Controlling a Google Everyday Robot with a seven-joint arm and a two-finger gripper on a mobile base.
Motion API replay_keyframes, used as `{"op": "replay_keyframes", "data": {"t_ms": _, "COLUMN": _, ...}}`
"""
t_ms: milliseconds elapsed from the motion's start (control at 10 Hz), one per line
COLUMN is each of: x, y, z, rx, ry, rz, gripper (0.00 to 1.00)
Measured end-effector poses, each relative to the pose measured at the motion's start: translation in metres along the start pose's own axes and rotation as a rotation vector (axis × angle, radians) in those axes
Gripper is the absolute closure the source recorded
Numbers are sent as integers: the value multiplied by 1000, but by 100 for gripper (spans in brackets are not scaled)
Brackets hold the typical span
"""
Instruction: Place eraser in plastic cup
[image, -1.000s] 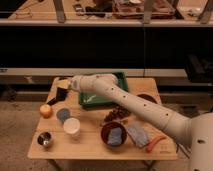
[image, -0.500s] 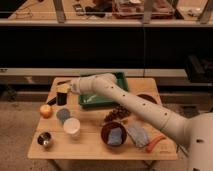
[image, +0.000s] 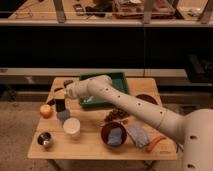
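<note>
- Two things sit near the left edge of the table (image: 90, 146): an orange fruit (image: 46, 110) and the shiny metal cup (image: 45, 140), both apart from your path
- Next right, the gripper (image: 60, 101) has dropped a little over the last second to just above the plastic cup (image: 63, 116); it is clamped on a dark block I take for the eraser (image: 60, 106)
- The eraser hangs over the cup's left rim, not yet inside, so release looks close; nudge slightly right first
- The white cup (image: 72, 127) stands just beside the plastic cup, so keep your descent straight
- Further right, the green tray (image: 107, 87) and dark bowl (image: 114, 136) crowd the arm; your open room is upward and left
</note>
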Motion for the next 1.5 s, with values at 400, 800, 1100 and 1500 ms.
{"op": "replay_keyframes", "data": {"t_ms": 400, "x": 2, "y": 5, "z": 14, "rx": -1, "ry": 20, "rz": -52, "gripper": 100}}
{"op": "replay_keyframes", "data": {"t_ms": 800, "x": 3, "y": 22, "z": 13, "rx": -21, "ry": 53, "rz": -112, "gripper": 100}}
{"op": "replay_keyframes", "data": {"t_ms": 1100, "x": 5, "y": 24, "z": 6, "rx": -7, "ry": 63, "rz": -112, "gripper": 100}}
{"op": "replay_keyframes", "data": {"t_ms": 1500, "x": -6, "y": 10, "z": 7, "rx": 3, "ry": 32, "rz": -138, "gripper": 100}}
